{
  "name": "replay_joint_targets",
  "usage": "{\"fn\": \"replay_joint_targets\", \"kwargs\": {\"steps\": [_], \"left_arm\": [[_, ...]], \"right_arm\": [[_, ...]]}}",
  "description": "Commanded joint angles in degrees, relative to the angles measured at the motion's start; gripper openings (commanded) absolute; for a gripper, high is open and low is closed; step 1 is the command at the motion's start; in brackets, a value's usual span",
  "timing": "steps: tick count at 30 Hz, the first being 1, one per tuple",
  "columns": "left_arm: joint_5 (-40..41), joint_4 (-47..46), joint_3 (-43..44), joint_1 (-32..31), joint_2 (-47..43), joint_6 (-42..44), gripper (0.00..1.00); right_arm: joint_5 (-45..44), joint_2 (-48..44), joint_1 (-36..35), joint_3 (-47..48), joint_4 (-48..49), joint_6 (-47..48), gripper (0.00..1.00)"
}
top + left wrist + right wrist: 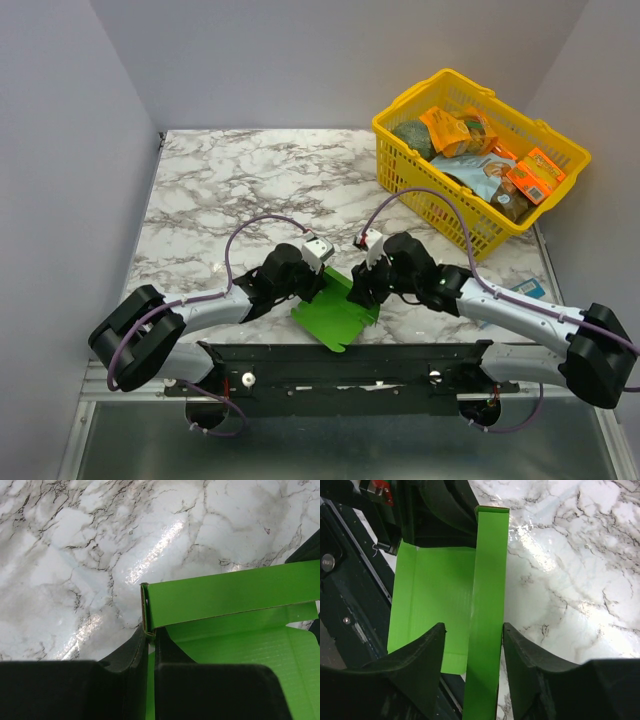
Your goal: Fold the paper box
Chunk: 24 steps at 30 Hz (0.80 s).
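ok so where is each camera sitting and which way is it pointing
Top: above and behind, looking down at the table, paper box and basket; left arm and right arm show, bases nearest.
Left wrist: on the left arm, looking along the left gripper, shut on one end of the box's raised wall; its fingers show.
Right wrist: on the right arm, looking along the right gripper, open astride that wall; its fingers show.
Shared: both wrist views see the same wall.
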State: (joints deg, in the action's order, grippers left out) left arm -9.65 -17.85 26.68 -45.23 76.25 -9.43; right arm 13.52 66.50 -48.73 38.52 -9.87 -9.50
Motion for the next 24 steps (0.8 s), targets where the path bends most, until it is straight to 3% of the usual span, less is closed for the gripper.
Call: {"fn": "replay_joint_targets", "kwargs": {"steps": [1,7,11,20,24], "left_arm": [[-0.9,-0.61,1.1,-0.29,-1.01,0.64,0.0],[3.14,-1.05,1.01,-0.38,-1.37,-0.67,0.0],[8.5,-0.17,1.62,-1.52,-0.84,-1.47,0.0],[22.55,-0.52,2.5,-6.44,0.91,-5.15,0.0],[25.03,0.53,3.73,-7.67,2.15,-4.99,0.0]], "right_arm": [[-3.76,0.65,-0.31,1.2,1.52,-0.08,0.47],[-3.5,0.39,-0.57,0.94,1.52,0.27,0.15],[-2.8,0.21,-1.01,0.85,1.61,0.36,0.01],[-2.79,0.47,-2.07,0.5,2.66,-0.79,0.01],[-2.97,0.47,-2.25,0.24,2.93,-1.31,0.01]]}}
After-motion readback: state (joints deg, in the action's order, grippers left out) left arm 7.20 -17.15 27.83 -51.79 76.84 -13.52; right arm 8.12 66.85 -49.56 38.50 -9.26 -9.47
